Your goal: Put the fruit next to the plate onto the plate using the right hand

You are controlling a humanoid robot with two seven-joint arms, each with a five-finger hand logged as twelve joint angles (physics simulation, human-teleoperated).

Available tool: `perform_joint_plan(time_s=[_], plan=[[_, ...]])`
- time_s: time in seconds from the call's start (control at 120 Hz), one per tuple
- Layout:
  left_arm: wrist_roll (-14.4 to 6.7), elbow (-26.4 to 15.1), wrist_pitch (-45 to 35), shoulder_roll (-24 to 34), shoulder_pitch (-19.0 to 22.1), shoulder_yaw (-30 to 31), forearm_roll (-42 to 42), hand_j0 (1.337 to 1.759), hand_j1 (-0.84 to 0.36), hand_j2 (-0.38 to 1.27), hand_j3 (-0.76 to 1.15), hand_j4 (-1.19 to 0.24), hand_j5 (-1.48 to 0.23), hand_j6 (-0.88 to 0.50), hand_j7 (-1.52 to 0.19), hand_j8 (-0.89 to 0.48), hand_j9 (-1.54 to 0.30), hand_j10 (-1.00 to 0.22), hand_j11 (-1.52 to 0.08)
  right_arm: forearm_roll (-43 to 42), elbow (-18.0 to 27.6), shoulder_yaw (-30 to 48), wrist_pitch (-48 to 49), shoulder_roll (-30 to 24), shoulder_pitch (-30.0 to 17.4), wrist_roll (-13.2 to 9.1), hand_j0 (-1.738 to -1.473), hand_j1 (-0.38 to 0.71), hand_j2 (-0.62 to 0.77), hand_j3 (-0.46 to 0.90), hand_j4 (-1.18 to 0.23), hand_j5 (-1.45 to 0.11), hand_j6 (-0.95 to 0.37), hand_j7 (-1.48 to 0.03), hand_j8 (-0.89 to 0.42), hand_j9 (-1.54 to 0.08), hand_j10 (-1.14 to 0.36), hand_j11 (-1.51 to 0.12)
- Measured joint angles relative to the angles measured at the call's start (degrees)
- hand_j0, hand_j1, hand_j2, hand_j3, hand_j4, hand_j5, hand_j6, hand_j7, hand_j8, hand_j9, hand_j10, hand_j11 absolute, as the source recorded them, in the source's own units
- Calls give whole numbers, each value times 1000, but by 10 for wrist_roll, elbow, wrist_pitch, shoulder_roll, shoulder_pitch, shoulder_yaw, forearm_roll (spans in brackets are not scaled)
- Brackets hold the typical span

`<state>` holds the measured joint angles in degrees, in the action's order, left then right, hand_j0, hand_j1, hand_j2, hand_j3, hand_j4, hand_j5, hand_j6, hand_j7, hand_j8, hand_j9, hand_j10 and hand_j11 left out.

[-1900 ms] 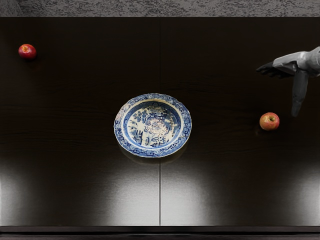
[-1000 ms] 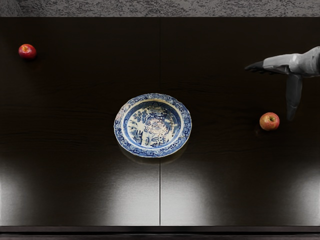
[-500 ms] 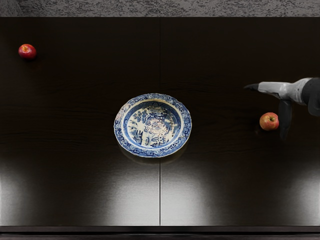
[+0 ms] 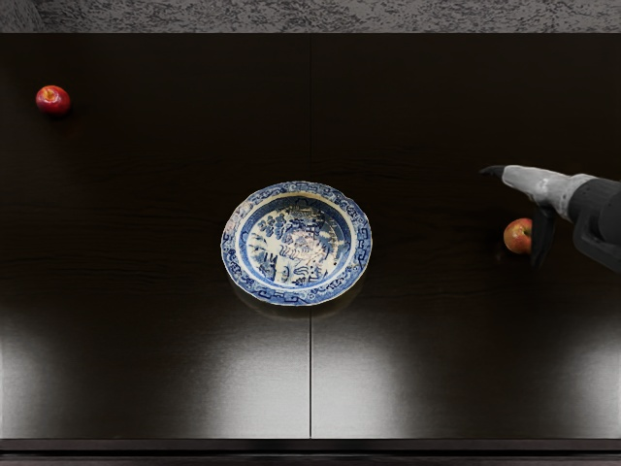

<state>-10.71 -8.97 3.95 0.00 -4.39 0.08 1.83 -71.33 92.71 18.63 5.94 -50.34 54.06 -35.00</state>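
The right hand (image 4: 537, 183) reached in from the right edge with its fingers stretched out toward the left and its thumb hanging down, spread and holding nothing. The thumb crossed in front of the right side of the red-yellow apple (image 4: 515, 236), which sat on the dark table (image 4: 437, 369), well to the right of the blue-and-white patterned plate (image 4: 296, 243). A red apple (image 4: 52, 99) lay far off at the table's back left.

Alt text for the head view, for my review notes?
The open right hand reaches in from the right, its thumb partly covering an apple on a dark table. A blue patterned plate sits at the centre; a second apple lies at the far left corner.
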Motion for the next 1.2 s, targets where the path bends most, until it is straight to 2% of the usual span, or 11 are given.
perform_joint_plan(time_s=[0.142, 0.342, 0.583, 1.2], plan=[[0, 0, 0, 0, 0, 0, 0, 1658, 339, 2, 0, -9, -11, -9, -11, -9, -11, -9, -11, -11, -10, 0, -28, 2, -17, 0, -1658, -212, -20, 0, -124, -153, -127, -152, -125, -152, -123, -152], [0, 0, 0, 0, 0, 0, 0, 1658, 339, 2, 0, -9, -11, -9, -11, -9, -11, -9, -11, -37, -39, 0, -44, 43, -32, 0, -1658, -166, -27, 0, -162, -203, -165, -202, -163, -202, -161, -202], [0, 0, 0, 0, 0, 0, 0, 1658, 339, 2, 0, -9, -11, -9, -11, -9, -11, -9, -11, -43, -52, 0, -52, 52, -42, 0, -1658, -99, -38, 0, -218, -275, -220, -274, -218, -275, -216, -274], [0, 0, 0, 0, 0, 0, 0, 1658, 339, 2, 0, -9, -11, -9, -11, -9, -11, -9, -11, -50, -90, 0, -76, 65, -66, 0, -1658, -57, -45, 0, -252, -321, -255, -320, -253, -320, -251, -320]])
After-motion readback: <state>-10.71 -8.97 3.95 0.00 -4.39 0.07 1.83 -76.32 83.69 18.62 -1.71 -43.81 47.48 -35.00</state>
